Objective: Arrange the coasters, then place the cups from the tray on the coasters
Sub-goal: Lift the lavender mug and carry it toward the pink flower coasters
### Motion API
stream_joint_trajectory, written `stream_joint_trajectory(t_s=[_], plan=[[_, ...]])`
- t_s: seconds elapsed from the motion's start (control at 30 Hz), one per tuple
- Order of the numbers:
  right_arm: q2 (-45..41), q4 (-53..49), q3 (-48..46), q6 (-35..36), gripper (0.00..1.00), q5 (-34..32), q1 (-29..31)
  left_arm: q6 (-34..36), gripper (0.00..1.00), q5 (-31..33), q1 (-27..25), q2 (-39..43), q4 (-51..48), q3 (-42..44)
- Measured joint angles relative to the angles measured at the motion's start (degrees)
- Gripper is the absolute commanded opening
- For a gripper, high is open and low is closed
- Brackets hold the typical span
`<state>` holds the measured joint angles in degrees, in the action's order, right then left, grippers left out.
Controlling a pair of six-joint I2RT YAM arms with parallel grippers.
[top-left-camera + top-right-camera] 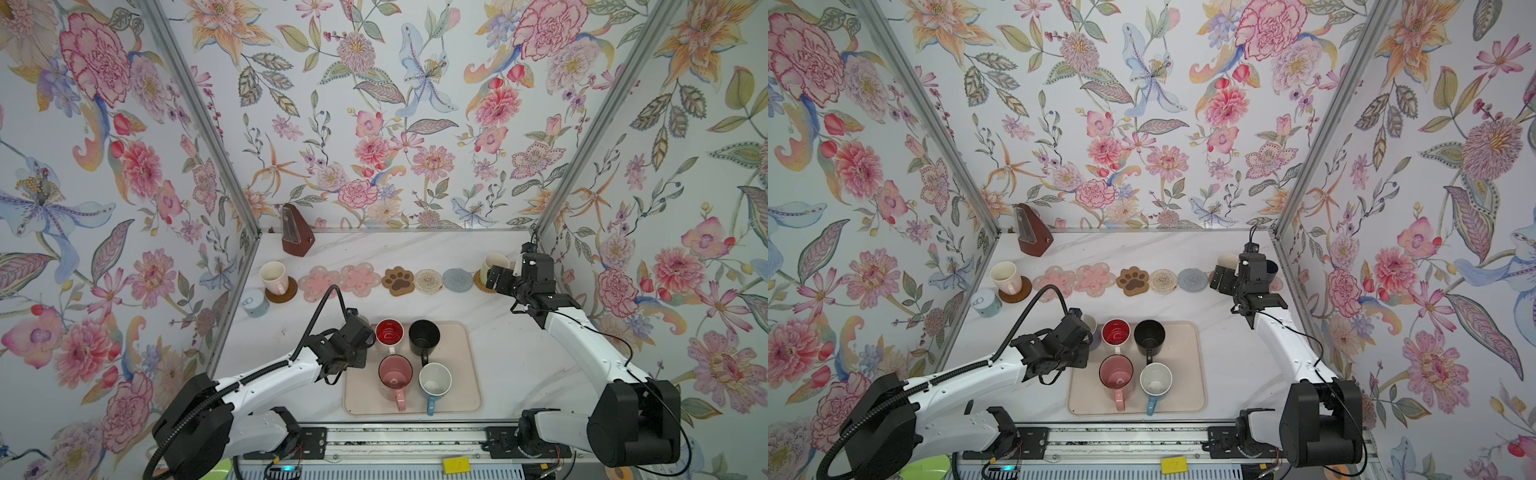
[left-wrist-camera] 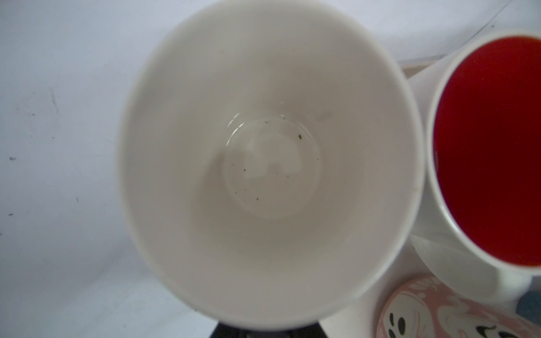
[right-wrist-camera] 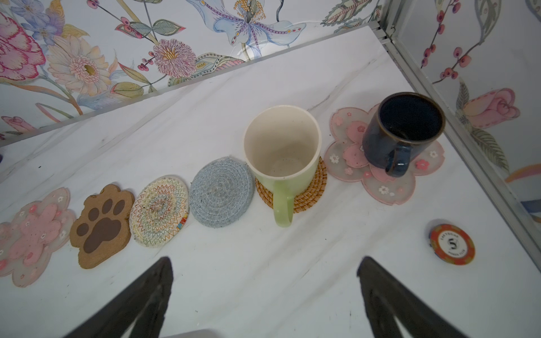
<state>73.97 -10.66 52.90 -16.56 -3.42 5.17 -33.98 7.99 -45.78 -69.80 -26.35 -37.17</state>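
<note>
- At the tray's [image 1: 467, 374] far-left corner, the left gripper [image 1: 358, 330] is clamped on the lavender mug [image 2: 263, 146].
- Lift it straight up, clearing the red-inside mug [image 2: 491, 152] just beside.
- Right gripper [image 3: 265, 260] hangs open near the green mug [image 3: 282, 152].

A white marble-pattern table [image 1: 415, 249] is enclosed by floral wallpaper walls [image 1: 374, 104]. A brown metronome [image 1: 296, 230] stands upright at the far left. A pale-blue lidded can [image 1: 255, 303] stands nearer, beside the left wall. An orange poker chip [image 3: 452, 244] lies flat near the right wall.
</note>
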Motion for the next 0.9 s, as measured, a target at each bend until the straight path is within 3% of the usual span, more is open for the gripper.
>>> stream_joint_trajectory(t_s=[0.5, 0.63, 0.9], plan=[[0.0, 0.0, 0.0, 0.0, 0.99, 0.0, 0.0, 2.5, 0.0, 7.9, 1.2, 2.5, -6.2, -5.5], [0.0, 0.0, 0.0, -0.2, 0.99, 0.2, 0.0, 6.1, 0.0, 9.5, 5.8, 2.5, -6.2, -8.4], [0.0, 0.0, 0.0, -0.2, 0.99, 0.5, 0.0, 14.3, 0.0, 10.2, 20.0, 1.2, -0.7, -11.5]])
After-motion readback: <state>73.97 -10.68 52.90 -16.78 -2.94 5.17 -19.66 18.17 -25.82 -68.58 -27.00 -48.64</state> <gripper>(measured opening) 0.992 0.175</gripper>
